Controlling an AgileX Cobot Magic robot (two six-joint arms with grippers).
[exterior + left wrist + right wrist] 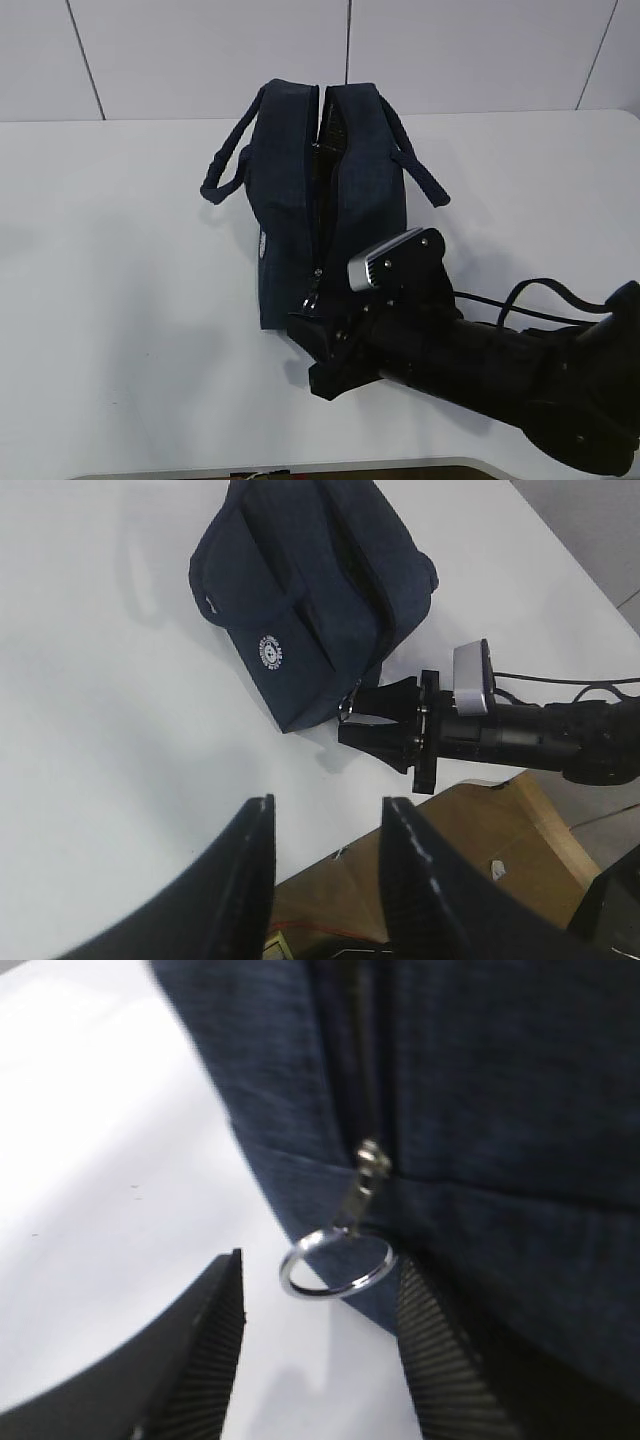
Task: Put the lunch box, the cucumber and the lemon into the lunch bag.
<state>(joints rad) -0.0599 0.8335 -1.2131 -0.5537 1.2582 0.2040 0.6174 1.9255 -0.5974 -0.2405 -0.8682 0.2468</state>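
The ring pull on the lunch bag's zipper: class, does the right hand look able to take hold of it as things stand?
Probably yes. The right hand is open, with the ring pull hanging between its fingers and nothing in between; the lunch bag lies just behind it.

A white table (120, 300) stands before a pale panelled wall (200, 50), brown board (500, 830) beside it.
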